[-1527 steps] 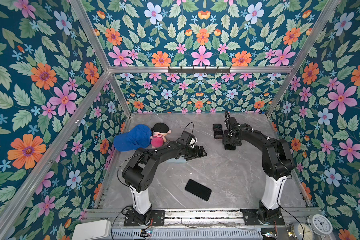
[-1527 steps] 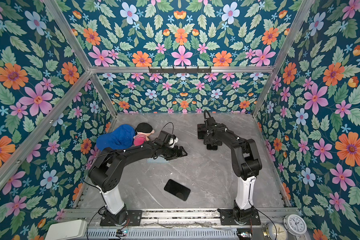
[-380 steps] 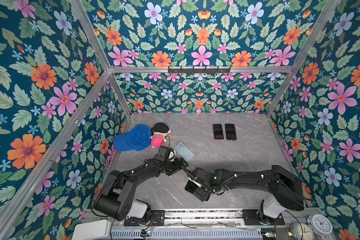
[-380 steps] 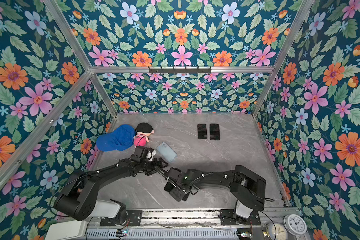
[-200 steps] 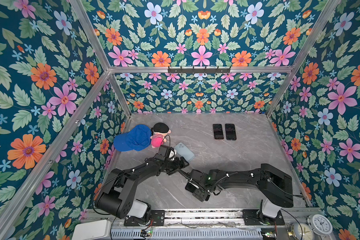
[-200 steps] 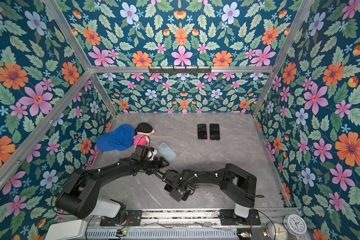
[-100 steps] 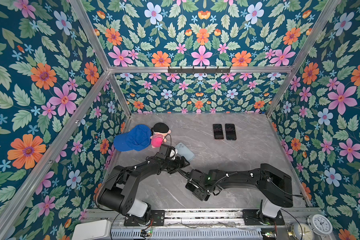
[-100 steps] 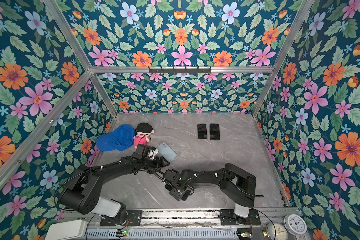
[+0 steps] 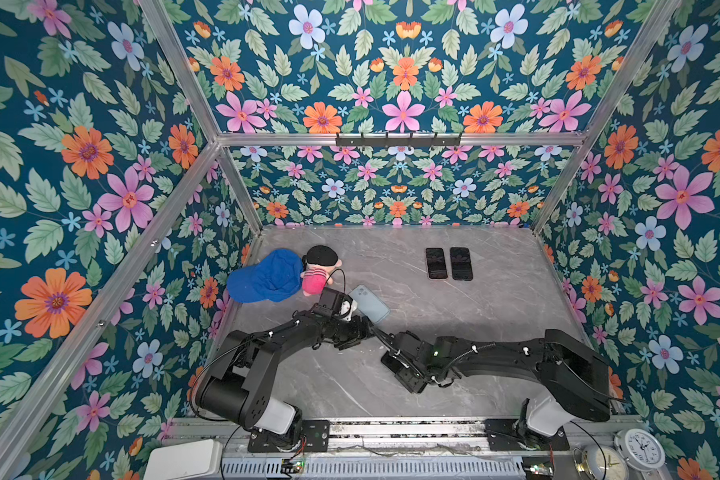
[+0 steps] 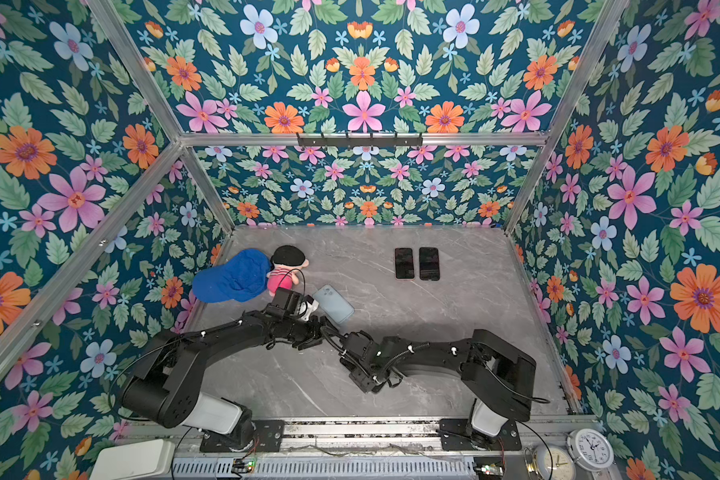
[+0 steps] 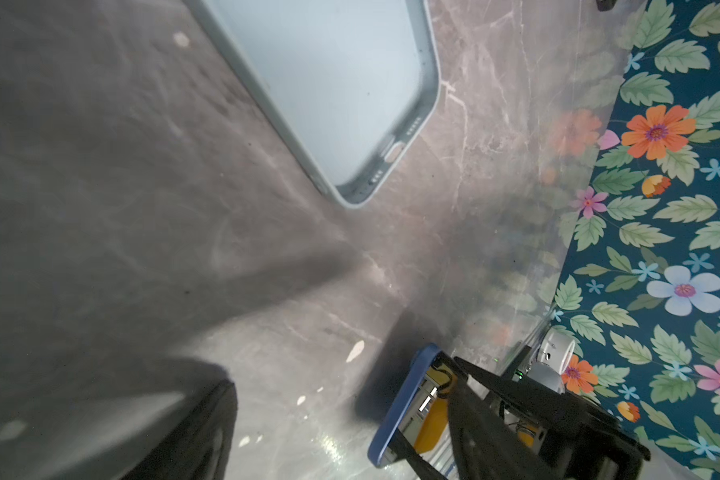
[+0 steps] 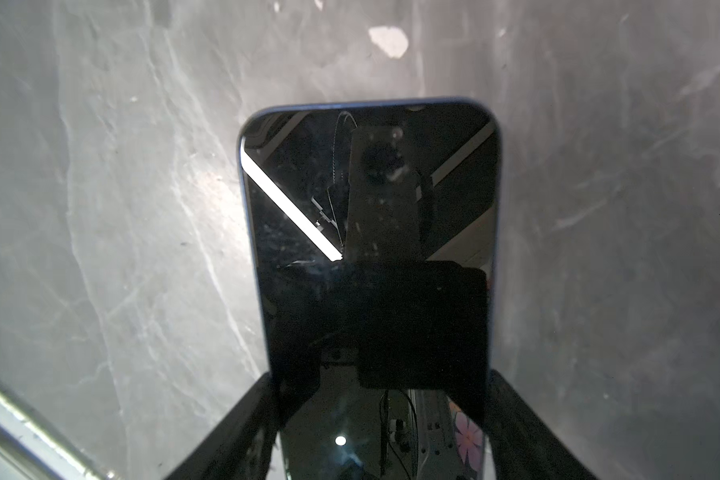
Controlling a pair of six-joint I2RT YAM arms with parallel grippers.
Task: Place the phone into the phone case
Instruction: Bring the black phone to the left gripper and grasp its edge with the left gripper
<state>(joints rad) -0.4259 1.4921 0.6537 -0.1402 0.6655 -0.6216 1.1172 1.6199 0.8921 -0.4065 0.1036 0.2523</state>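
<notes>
Tutor: Both arms have left the far half of the grey marble tabletop (image 9: pixel 487 320) since the earliest frame. The right gripper (image 12: pixel 381 382), then at the pair of dark flat phones (image 9: pixel 436 263) now lying side by side at the far right, is now at the near middle. Over the last half second the left gripper (image 9: pixel 360 327) has edged right, towards it.

Student: Where is the task's phone?

Tutor: The dark-screened slab phone with a blue rim (image 12: pixel 371 187) is at the near middle, where it earlier lay alone. The right claw holds it, screen up, with black fingers (image 12: pixel 242 419) against its two long sides. In the left wrist view it seems tilted up above its own shadow.

Student: And the case?

Tutor: The pale blue-grey soft phone case (image 9: pixel 369 304) lies flat, left of centre, moved and turned since the earliest frame. Its hollow faces up and shows only its bare inner floor. The phone is apart from it, nearer and to the right, and the left gripper sits between the two. Whether the left claw stands wide or narrow cannot be told.

Student: The rest?

Tutor: A blue cloth cap (image 9: pixel 267 276) touches a black-haired doll in a pink striped top (image 9: pixel 319 272) at the far left, both unchanged.
</notes>
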